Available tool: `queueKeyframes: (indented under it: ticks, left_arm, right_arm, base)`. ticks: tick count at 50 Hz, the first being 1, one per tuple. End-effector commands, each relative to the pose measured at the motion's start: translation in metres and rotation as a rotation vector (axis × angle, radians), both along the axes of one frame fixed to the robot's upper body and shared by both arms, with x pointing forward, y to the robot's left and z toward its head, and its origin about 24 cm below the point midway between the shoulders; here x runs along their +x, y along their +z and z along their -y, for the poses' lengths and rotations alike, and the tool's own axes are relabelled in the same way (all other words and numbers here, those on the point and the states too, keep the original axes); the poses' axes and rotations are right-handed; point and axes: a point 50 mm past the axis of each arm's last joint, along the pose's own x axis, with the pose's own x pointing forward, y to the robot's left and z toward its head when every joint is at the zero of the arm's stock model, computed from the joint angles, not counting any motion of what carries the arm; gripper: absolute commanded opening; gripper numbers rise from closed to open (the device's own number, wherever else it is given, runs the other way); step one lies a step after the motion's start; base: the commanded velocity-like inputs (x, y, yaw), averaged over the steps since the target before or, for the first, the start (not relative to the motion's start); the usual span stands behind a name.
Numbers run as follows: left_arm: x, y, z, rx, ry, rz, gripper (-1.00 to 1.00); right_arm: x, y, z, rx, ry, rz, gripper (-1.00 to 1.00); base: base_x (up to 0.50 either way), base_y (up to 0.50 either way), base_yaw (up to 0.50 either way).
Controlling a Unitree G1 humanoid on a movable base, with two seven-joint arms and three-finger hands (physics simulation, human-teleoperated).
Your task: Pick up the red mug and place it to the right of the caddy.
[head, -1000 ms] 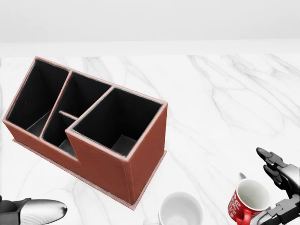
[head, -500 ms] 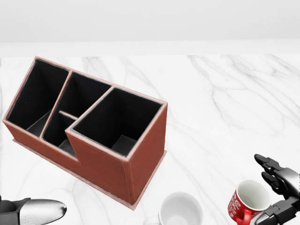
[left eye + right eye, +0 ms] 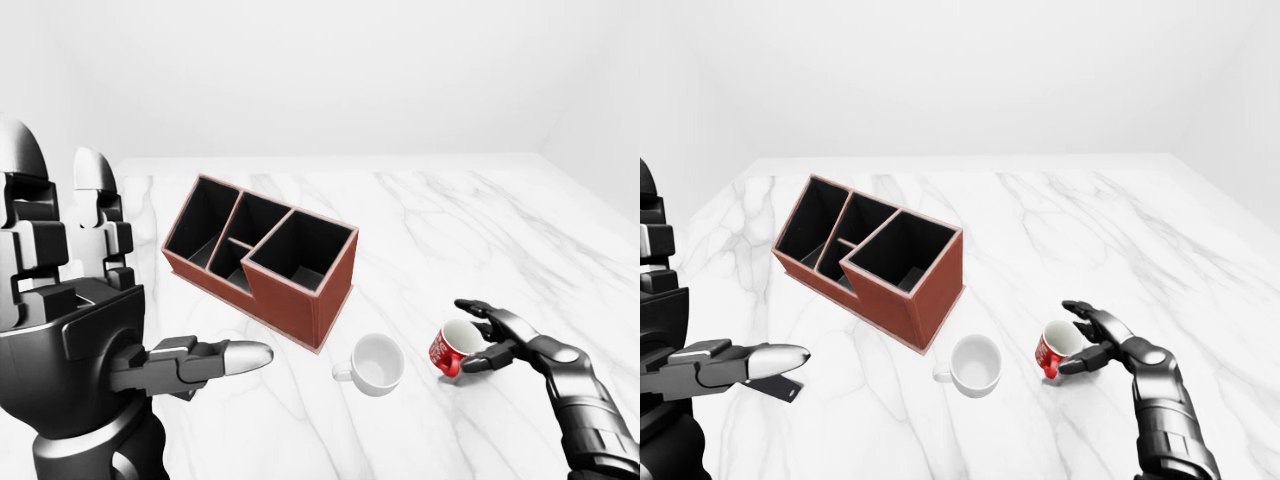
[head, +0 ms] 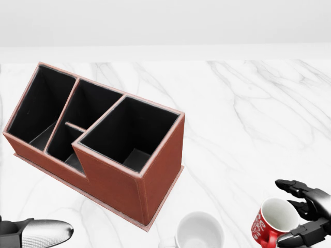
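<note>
My right hand [image 3: 500, 338] at mug [image 3: 449, 349], fingers [image 3: 478, 306] apart, curled round rim, not clamped. Mug tilted on worktop [image 3: 450, 230], right of white cup [image 3: 375, 362], below caddy [image 3: 262, 254]. Left hand [image 3: 190, 362] idle, fingers apart.

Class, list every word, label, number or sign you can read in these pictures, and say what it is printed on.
Red mug: white lettering on its red side, too small and blurred to read.
Caddy: no text.
White mug: no text.
Marble table: only veining, no writing.
</note>
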Motion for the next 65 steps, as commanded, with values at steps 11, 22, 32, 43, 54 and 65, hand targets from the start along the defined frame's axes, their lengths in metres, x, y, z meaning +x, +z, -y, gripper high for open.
queueKeyframes:
  ticks: [11, 22, 32, 43, 54, 65]
  left_arm:
    - [0.015, -0.007, 0.000, -0.025, -0.006, -0.042, 1.00]
    - [0.017, -0.010, 0.002, -0.025, -0.012, -0.058, 1.00]
    - [0.014, -0.006, 0.002, -0.021, -0.014, -0.035, 1.00]
    - [0.011, -0.003, 0.001, -0.021, -0.012, -0.014, 1.00]
    - [0.010, -0.002, 0.001, -0.022, -0.012, -0.012, 1.00]
    - [0.010, -0.002, 0.001, -0.022, -0.013, -0.009, 1.00]
  right_arm:
    - [-0.001, -0.013, 0.001, -0.002, -0.032, -0.061, -1.00]
    - [0.002, -0.006, 0.000, -0.016, -0.010, -0.036, -1.00]
    - [0.016, 0.029, -0.010, -0.056, 0.091, 0.112, -1.00]
    - [0.028, 0.062, -0.018, -0.114, 0.135, 0.250, -1.00]
    - [0.044, 0.061, -0.030, -0.076, 0.160, 0.242, -1.00]
    - [0.066, 0.071, -0.046, -0.020, 0.196, 0.270, -1.00]
  base:
    - [0.00, 0.00, 0.00]
    - [0.00, 0.00, 0.00]
    - [0.00, 0.00, 0.00]
    - [0.00, 0.00, 0.00]
    - [0.00, 0.00, 0.00]
    - [0.00, 0.00, 0.00]
